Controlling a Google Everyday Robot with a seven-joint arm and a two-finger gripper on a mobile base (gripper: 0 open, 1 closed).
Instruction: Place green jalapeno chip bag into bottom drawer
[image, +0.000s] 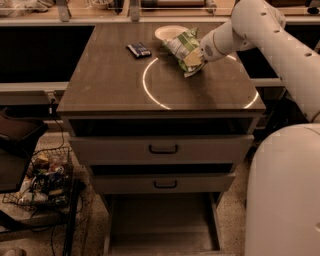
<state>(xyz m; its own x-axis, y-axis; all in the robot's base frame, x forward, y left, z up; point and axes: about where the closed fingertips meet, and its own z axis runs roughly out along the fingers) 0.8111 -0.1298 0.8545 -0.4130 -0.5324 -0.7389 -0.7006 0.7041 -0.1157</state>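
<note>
The green jalapeno chip bag (183, 50) is a crinkly green and white bag resting on the brown tabletop at the back right, tilted. My gripper (198, 56) comes in from the right and is shut on the bag's right end. The bottom drawer (162, 225) stands pulled out below the two upper drawers, a wide grey tray with a bare floor.
A white bowl (167, 32) sits at the table's back edge just behind the bag. A small dark packet (138, 49) lies to its left. A wire basket of clutter (42, 180) stands on the floor at the left. My white base (282, 195) fills the right.
</note>
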